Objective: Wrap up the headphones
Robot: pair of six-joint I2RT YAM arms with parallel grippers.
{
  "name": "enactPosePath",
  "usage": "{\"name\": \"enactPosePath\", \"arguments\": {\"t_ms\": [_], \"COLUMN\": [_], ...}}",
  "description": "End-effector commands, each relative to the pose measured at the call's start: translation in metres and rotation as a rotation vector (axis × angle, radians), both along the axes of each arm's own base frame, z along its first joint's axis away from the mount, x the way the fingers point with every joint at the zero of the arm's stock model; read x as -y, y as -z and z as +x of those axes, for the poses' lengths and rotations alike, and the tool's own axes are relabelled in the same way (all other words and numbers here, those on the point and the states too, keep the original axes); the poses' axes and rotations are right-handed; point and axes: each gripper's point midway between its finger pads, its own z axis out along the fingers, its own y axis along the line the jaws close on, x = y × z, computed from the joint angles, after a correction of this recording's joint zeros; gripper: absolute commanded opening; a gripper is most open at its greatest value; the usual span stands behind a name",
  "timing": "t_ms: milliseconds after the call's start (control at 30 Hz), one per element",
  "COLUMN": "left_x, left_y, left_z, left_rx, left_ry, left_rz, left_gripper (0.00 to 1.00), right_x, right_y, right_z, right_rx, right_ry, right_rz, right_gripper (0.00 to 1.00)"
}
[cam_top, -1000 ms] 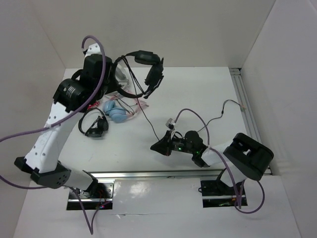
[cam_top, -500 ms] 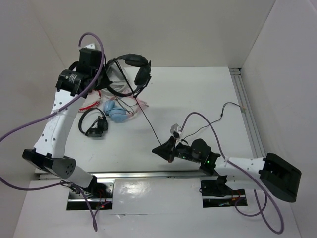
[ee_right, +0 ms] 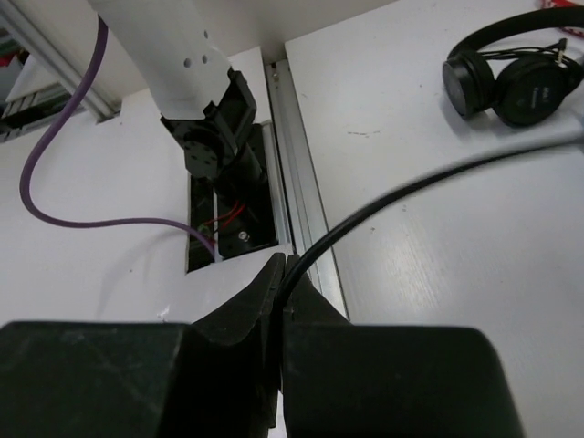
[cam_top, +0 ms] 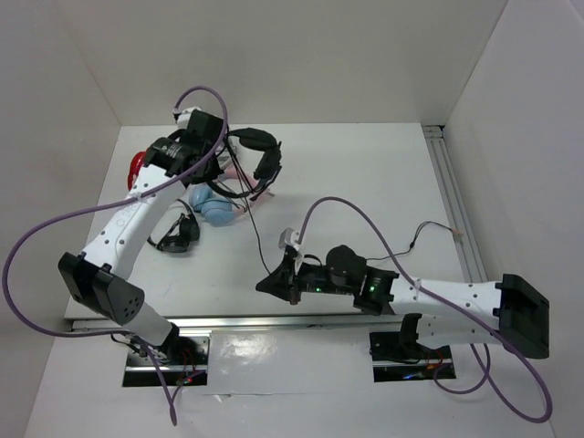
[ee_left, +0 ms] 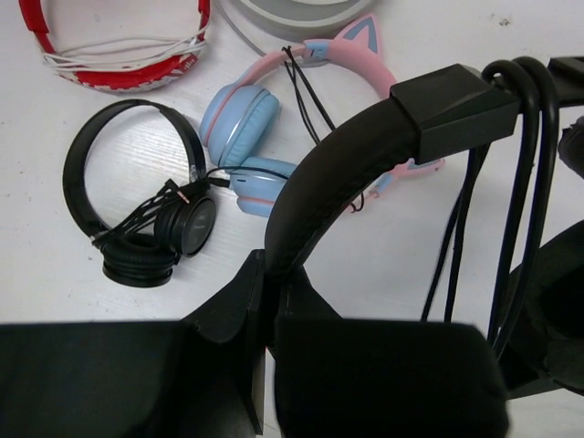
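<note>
The large black headphones [cam_top: 263, 157] hang above the table at the back left. My left gripper [cam_top: 222, 167] is shut on their wide band [ee_left: 339, 169]. In the left wrist view the thin black cable [ee_left: 522, 137] is looped over the band by the slider. From there the cable [cam_top: 255, 233] runs down to my right gripper [cam_top: 270, 284], which is shut on it near the front rail. The right wrist view shows the cable [ee_right: 411, 190] pinched between the closed fingers [ee_right: 285, 274].
Under the left gripper lie a smaller black pair [cam_top: 175, 233] [ee_left: 137, 219] [ee_right: 516, 73], a pink-and-blue pair [cam_top: 214, 208] [ee_left: 246, 137], a red pair [cam_top: 137, 164] [ee_left: 119, 46] and a grey pair [ee_left: 292, 14]. The metal rail [ee_right: 301, 201] and left arm base [ee_right: 214, 128] are at the near edge.
My left arm has turned and lowered the headphones a little toward the table. My right gripper has moved left and nearer the front rail, pulling the cable with it.
</note>
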Motion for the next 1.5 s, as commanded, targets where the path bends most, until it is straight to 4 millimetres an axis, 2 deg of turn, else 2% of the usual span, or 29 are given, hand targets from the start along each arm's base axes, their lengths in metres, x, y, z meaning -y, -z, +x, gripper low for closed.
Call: {"name": "enactPosePath", "arguments": {"t_ms": [0, 33, 67, 167, 233, 300, 333, 400, 433, 500, 533, 600, 633, 700, 767, 833, 867, 933, 967, 1033, 1067, 1100, 1167, 1200, 1233, 1300, 1333, 1367, 1467], "left_x": [0.005, 0.007, 0.006, 0.004, 0.006, 0.008, 0.007, 0.007, 0.004, 0.018, 0.027, 0.036, 0.045, 0.048, 0.060, 0.072, 0.088, 0.099, 0.111, 0.118, 0.130, 0.132, 0.139, 0.136, 0.137, 0.137, 0.137, 0.131, 0.123], "left_y": [-0.019, -0.014, -0.009, 0.005, 0.003, -0.001, -0.004, 0.001, 0.003, 0.009, 0.014, 0.020, 0.022, 0.026, 0.027, 0.032, 0.039, 0.045, 0.050, 0.052, 0.053, 0.055, 0.053, 0.043, 0.039, 0.014, 0.005, 0.002, -0.011], "left_z": [0.015, 0.013, 0.012, 0.004, -0.002, -0.006, -0.007, -0.015, -0.020, -0.037, -0.051, -0.068, -0.078, -0.093, -0.105, -0.117, -0.129, -0.145, -0.159, -0.178, -0.191, -0.200, -0.219, -0.222, -0.228, -0.233, -0.235, -0.235, -0.236], "left_rx": [0.152, 0.144, 0.131, 0.088, 0.090, 0.098, 0.101, 0.074, 0.059, 0.045, 0.037, 0.025, 0.025, 0.019, 0.001, -0.041, -0.083, -0.132, -0.156, -0.189, -0.198, -0.206, -0.206, -0.170, -0.159, -0.083, -0.061, -0.056, -0.033], "left_ry": [-0.082, -0.080, -0.073, -0.077, -0.056, 0.008, 0.022, 0.078, 0.089, 0.169, 0.218, 0.284, 0.326, 0.383, 0.469, 0.562, 0.647, 0.731, 0.806, 0.873, 0.936, 0.976, 1.060, 1.063, 1.085, 1.108, 1.116, 1.117, 1.104], "left_rz": [0.000, 0.015, 0.028, 0.063, 0.059, 0.067, 0.079, 0.118, 0.134, 0.118, 0.104, 0.090, 0.082, 0.079, 0.067, 0.052, 0.031, 0.061, 0.085, 0.099, 0.084, 0.083, 0.061, 0.040, 0.018, -0.049, -0.069, -0.050, -0.045], "left_gripper": [0.00, 0.00, 0.00, 0.00, 0.00, 0.00, 0.00, 0.00, 0.00, 0.00, 0.00, 0.00, 0.00, 0.00, 0.00, 0.00, 0.00, 0.00, 0.00, 0.00, 0.00, 0.00, 0.00, 0.00, 0.00, 0.00, 0.00, 0.00, 0.00], "right_x": [-0.016, -0.016, -0.019, -0.019, -0.014, -0.003, 0.006, 0.027, 0.040, 0.059, 0.078, 0.097, 0.117, 0.123, 0.133, 0.133, 0.139, 0.145, 0.148, 0.157, 0.154, 0.161, 0.156, 0.164, 0.161, 0.155, 0.149, 0.134, 0.115], "right_y": [-0.010, -0.006, -0.021, -0.037, -0.048, -0.062, -0.066, -0.074, -0.083, -0.083, -0.091, -0.093, -0.093, -0.091, -0.096, -0.109, -0.112, -0.128, -0.134, -0.142, -0.145, -0.150, -0.147, -0.149, -0.138, -0.128, -0.116, -0.109, -0.102], "right_z": [-0.015, -0.014, -0.012, 0.000, 0.012, 0.026, 0.043, 0.060, 0.077, 0.094, 0.113, 0.129, 0.141, 0.148, 0.151, 0.157, 0.159, 0.161, 0.164, 0.170, 0.172, 0.181, 0.188, 0.197, 0.203, 0.212, 0.215, 0.212, 0.209], "right_rx": [0.037, 0.037, 0.058, 0.103, 0.142, 0.176, 0.217, 0.253, 0.278, 0.337, 0.372, 0.394, 0.407, 0.431, 0.443, 0.457, 0.481, 0.492, 0.512, 0.505, 0.500, 0.490, 0.465, 0.452, 0.442, 0.425, 0.408, 0.406, 0.386], "right_ry": [-0.103, -0.105, -0.106, -0.066, -0.027, 0.049, 0.147, 0.263, 0.379, 0.485, 0.629, 0.760, 0.895, 0.942, 1.016, 1.073, 1.110, 1.167, 1.180, 1.198, 1.159, 1.164, 1.101, 1.104, 1.074, 1.011, 0.973, 0.877, 0.728], "right_rz": [-0.049, -0.084, -0.069, -0.097, -0.114, -0.141, -0.170, -0.208, -0.223, -0.288, -0.320, -0.383, -0.432, -0.492, -0.513, -0.472, -0.482, -0.397, -0.394, -0.348, -0.313, -0.317, -0.294, -0.293, -0.323, -0.328, -0.355, -0.350, -0.324], "right_gripper": [0.00, 0.00, 0.00, 0.00, 0.00, 0.00, 0.00, 0.00, 0.00, 0.00, 0.00, 0.00, 0.00, 0.00, 0.00, 0.00, 0.00, 0.00, 0.00, 0.00, 0.00, 0.00, 0.02, 0.02, 0.03, 0.04, 0.04, 0.06, 0.16]}}
